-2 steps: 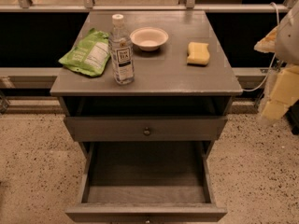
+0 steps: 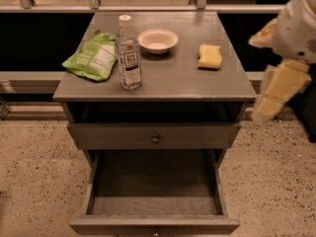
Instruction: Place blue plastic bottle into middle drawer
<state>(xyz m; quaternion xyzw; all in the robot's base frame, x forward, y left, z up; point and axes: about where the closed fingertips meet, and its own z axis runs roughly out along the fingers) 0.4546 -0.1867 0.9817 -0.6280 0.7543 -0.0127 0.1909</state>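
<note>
The blue plastic bottle (image 2: 129, 53) stands upright on the left half of the grey cabinet top (image 2: 168, 80), with a white cap and a white-and-dark label. The middle drawer (image 2: 154, 191) is pulled out at the bottom of the view, and its inside is bare. The drawer above it (image 2: 155, 135) is closed. My gripper (image 2: 276, 93) hangs in the air off the cabinet's right edge, well above the height of its top. It is far right of the bottle and holds nothing that I can see.
A green snack bag (image 2: 91, 60) lies left of the bottle. A white bowl (image 2: 158, 40) sits behind and to the right of it. A yellow sponge (image 2: 210, 57) lies on the right side of the top. The floor is speckled, and a dark wall with a rail runs behind.
My gripper has shifted slightly left, toward the cabinet's right edge. The bottle, the drawers and the other objects have not moved.
</note>
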